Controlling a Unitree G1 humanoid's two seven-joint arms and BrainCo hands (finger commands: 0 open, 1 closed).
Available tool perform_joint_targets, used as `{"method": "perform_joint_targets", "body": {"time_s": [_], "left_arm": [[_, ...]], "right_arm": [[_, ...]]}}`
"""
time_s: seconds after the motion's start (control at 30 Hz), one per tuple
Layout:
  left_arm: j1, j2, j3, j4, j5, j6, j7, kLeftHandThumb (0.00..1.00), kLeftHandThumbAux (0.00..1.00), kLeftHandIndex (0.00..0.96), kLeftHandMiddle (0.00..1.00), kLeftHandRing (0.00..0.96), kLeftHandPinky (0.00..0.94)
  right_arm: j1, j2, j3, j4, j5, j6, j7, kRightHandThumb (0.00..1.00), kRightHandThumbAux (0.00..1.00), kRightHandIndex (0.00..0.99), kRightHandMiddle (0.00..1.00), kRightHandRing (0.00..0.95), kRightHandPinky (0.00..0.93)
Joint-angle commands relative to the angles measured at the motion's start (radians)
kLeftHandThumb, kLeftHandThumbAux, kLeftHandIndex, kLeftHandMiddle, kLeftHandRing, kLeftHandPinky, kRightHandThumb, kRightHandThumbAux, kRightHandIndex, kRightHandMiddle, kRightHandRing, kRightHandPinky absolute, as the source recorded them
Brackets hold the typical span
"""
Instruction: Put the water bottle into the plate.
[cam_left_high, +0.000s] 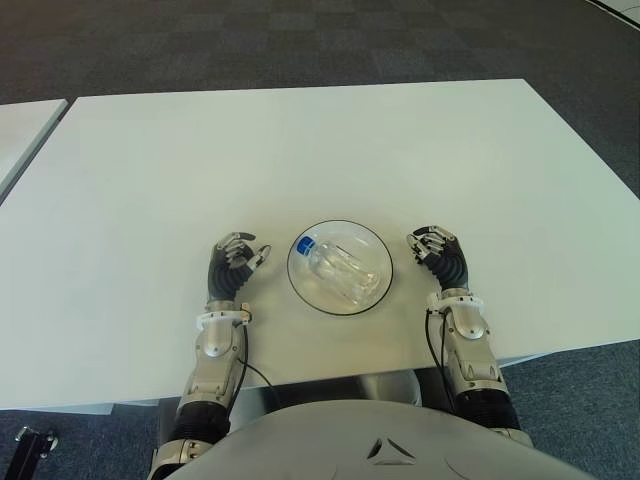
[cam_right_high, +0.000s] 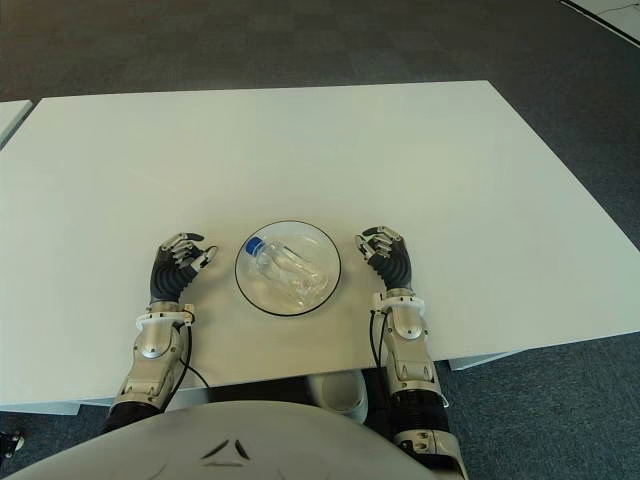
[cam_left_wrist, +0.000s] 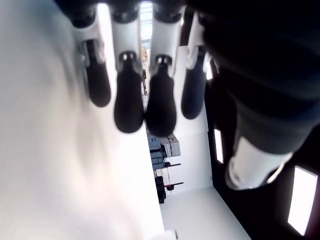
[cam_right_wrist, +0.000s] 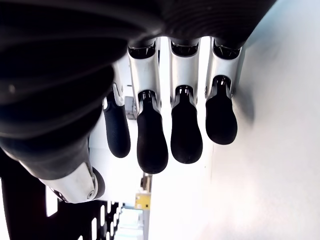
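A clear water bottle (cam_left_high: 338, 268) with a blue cap lies on its side inside the round white plate (cam_left_high: 376, 288), near the table's front edge. My left hand (cam_left_high: 236, 259) shows just left of the plate, fingers loosely curled and holding nothing. On the plate's right side is my right hand (cam_left_high: 436, 250), relaxed and empty too. In the left wrist view the fingertips (cam_left_wrist: 129, 107) hang free over the white tabletop; the right wrist view shows the fingertips (cam_right_wrist: 151, 145) the same way.
The white table (cam_left_high: 300, 150) stretches far ahead and to both sides. A second white table edge (cam_left_high: 20, 130) shows at the far left. Dark carpet (cam_left_high: 300, 40) lies beyond.
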Motion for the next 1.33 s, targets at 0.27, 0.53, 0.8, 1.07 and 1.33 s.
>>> {"method": "perform_joint_targets", "body": {"time_s": [0.27,0.53,0.8,1.07,1.33], "left_arm": [[0.032,-0.004,0.001,0.013,0.004,0.052,-0.002,0.705,0.716,0.436,0.704,0.683,0.660],[0.040,-0.002,0.000,-0.015,0.022,0.068,0.006,0.705,0.716,0.435,0.714,0.693,0.672],[0.047,0.000,0.002,-0.022,0.021,0.049,0.002,0.704,0.716,0.435,0.705,0.684,0.660],[0.048,0.003,0.001,-0.023,0.025,0.044,0.000,0.704,0.716,0.435,0.701,0.682,0.656],[0.045,0.024,-0.013,-0.010,0.056,0.016,-0.007,0.703,0.717,0.435,0.700,0.685,0.662]], "right_arm": [[0.036,0.016,0.016,-0.013,-0.002,0.038,0.002,0.706,0.729,0.439,0.704,0.694,0.701],[0.041,0.018,0.026,-0.030,-0.008,0.060,0.005,0.705,0.729,0.439,0.715,0.706,0.713],[0.044,0.019,0.034,-0.038,-0.014,0.070,0.006,0.704,0.729,0.438,0.716,0.707,0.712],[0.045,0.020,0.038,-0.042,-0.014,0.078,0.000,0.705,0.730,0.438,0.717,0.706,0.706],[0.046,0.021,0.039,-0.041,-0.013,0.078,-0.001,0.705,0.729,0.438,0.716,0.703,0.703]]}}
